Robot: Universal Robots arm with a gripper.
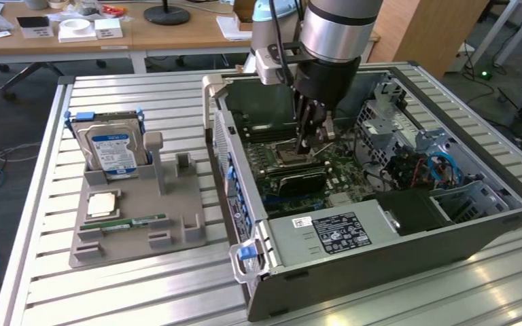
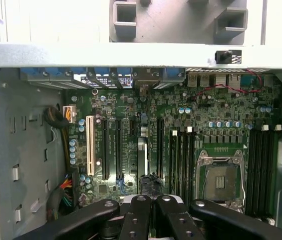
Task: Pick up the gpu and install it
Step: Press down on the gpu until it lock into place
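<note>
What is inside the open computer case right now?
Inside the computer case the green motherboard shows its empty processor socket and black slots. The shut gripper reaches down over the board. A dark card sits below it; the gripper covers what lies between its fingers.

I see a long wooden desk (image 1: 107, 37) across the upper left of the frame, dark grey carpeted floor (image 1: 11, 136) beneath it, and a tall wooden cabinet (image 1: 429, 30) at upper right.

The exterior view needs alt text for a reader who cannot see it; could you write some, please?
The shut gripper reaches down into an open computer case, holding nothing over the motherboard. At the exterior view's left, a grey holder carries a hard drive.
</note>
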